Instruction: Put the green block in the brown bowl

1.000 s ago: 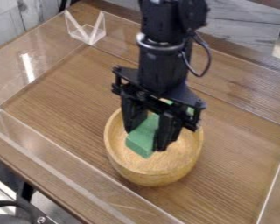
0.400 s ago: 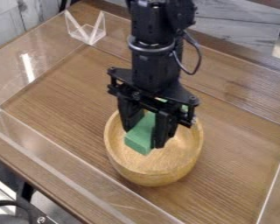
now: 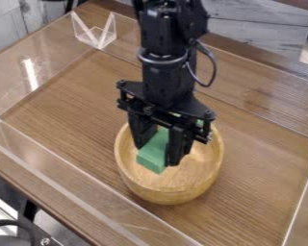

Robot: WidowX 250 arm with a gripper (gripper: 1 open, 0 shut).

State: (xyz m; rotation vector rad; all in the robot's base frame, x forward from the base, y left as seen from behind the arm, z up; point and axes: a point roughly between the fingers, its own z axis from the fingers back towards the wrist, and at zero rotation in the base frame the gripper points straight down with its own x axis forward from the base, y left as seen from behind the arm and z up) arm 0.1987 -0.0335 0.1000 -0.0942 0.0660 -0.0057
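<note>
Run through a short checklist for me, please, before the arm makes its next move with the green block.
1. Block in the end effector's grip: ok, clamped shut on it.
2. Block over the bowl: ok, within its outline as the camera sees it.
3. Bowl upright, hollow facing up: ok.
4. Block resting on the bowl's bottom: cannot tell, this view does not settle its height.
5. Block released: not ok, still to be done.
</note>
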